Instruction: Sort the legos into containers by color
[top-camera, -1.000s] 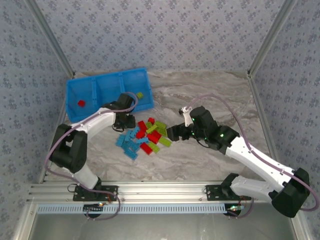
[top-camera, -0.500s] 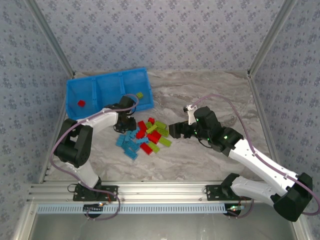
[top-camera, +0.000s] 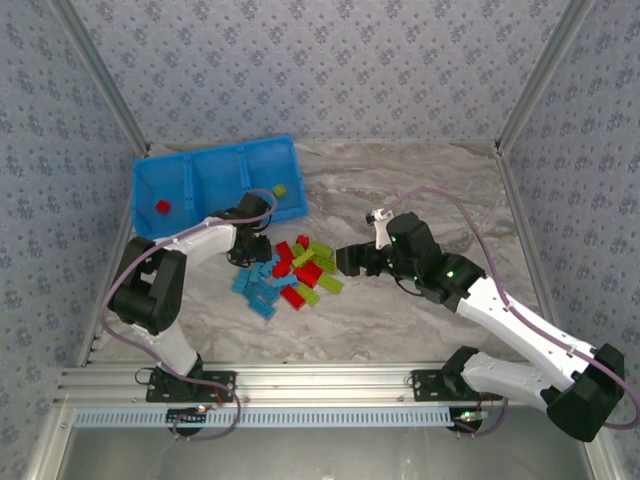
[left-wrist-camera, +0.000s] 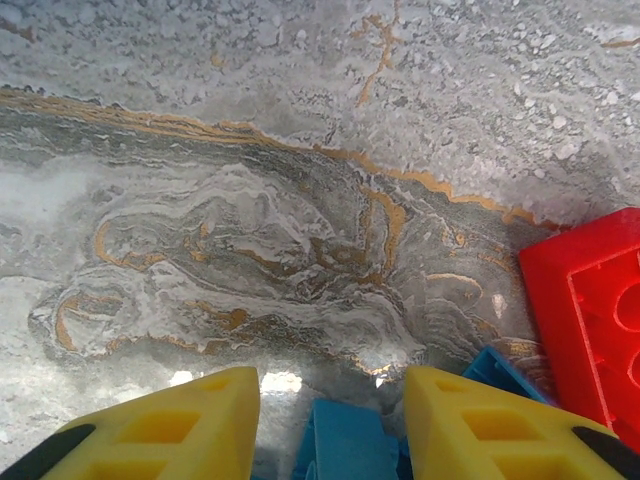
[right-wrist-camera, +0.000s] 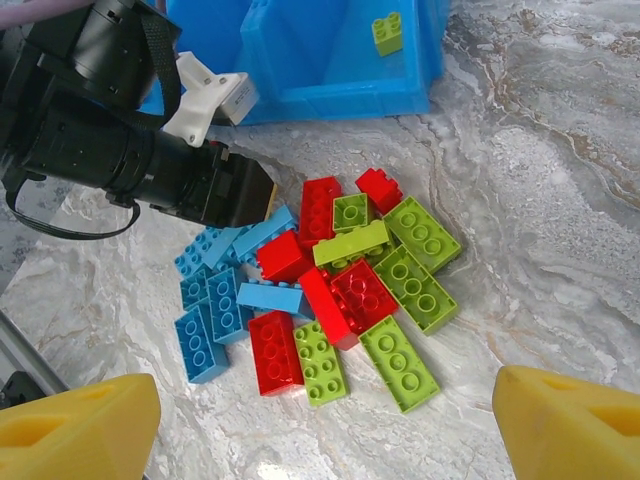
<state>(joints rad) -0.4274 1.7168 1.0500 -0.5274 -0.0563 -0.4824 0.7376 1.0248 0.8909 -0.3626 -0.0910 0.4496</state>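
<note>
- The legos (top-camera: 290, 272) lie in a loose heap on the marbled bench (top-camera: 430, 190). They sit just in front of the right end of the tray, with light blue bricks toward the left of the heap and red and lime ones mixed toward the right.
- The bright blue tray (top-camera: 215, 185) sits at the far left of the bench, its three compartments side by side. A lone red brick (top-camera: 162, 207) lies in the left compartment and a lone lime brick (top-camera: 281, 190) in the right one.
- Your left gripper (top-camera: 252, 250) points down at the left edge of the heap, near the tray's front wall. In its wrist view the yellow fingers (left-wrist-camera: 170, 425) stand partly apart with a light blue brick (left-wrist-camera: 345, 440) between them. They do not pinch it yet. A neighbouring red brick (left-wrist-camera: 590, 310) lies just to its right.
- Your right gripper (top-camera: 345, 262) hovers at the right side of the heap. Its wide fingers (right-wrist-camera: 570, 415) are spread far apart and hold nothing, with the bricks lying on the bench below them.
</note>
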